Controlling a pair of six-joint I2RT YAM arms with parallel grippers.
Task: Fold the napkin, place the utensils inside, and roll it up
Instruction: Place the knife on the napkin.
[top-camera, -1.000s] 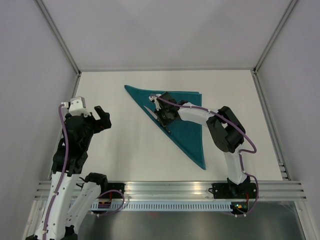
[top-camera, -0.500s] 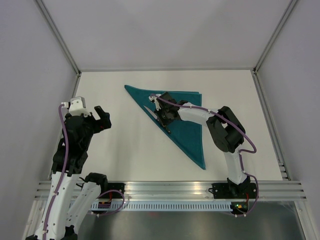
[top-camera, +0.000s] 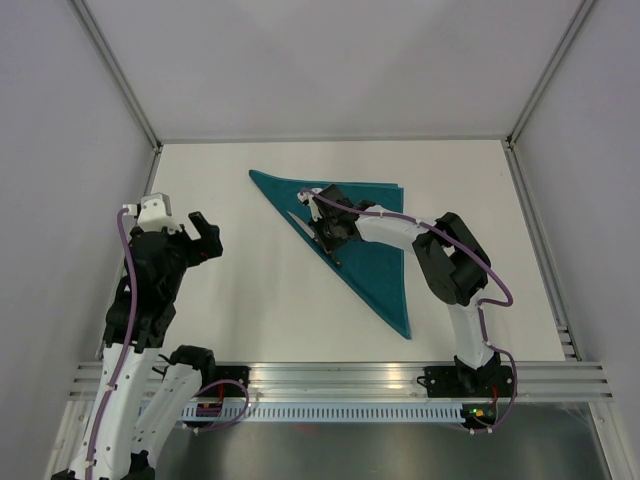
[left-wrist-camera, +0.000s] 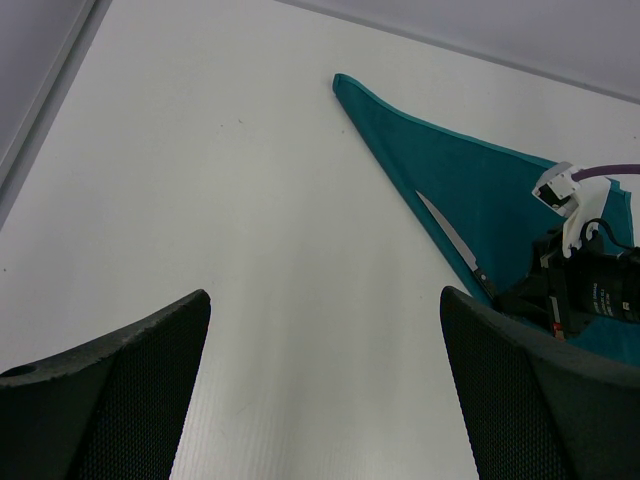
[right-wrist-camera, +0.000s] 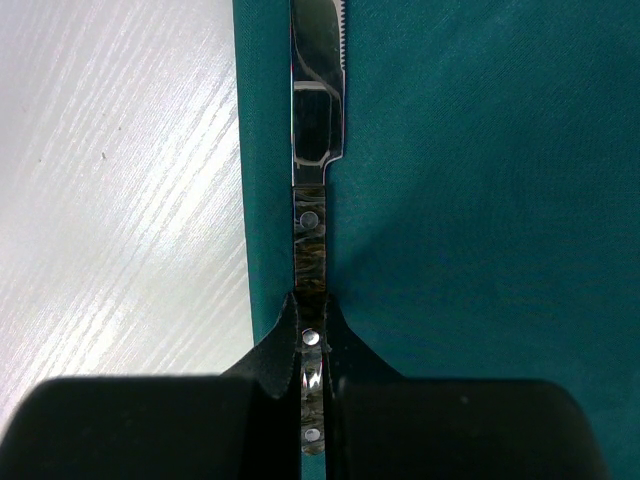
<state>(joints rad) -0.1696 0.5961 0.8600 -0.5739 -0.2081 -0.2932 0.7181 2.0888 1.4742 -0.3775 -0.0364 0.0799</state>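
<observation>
Lab robot cell, white table, plain grey walls, aluminium frame rails.

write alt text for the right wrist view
The right hand pinches the dark, riveted handle of a knife whose silver blade points away from the camera. The knife lies on the teal napkin, just inside its straight left edge, with the white table showing beyond that edge.

Smooth, faintly shiny cloth napkin; glossy metal knife blade, mottled handle.
</observation>
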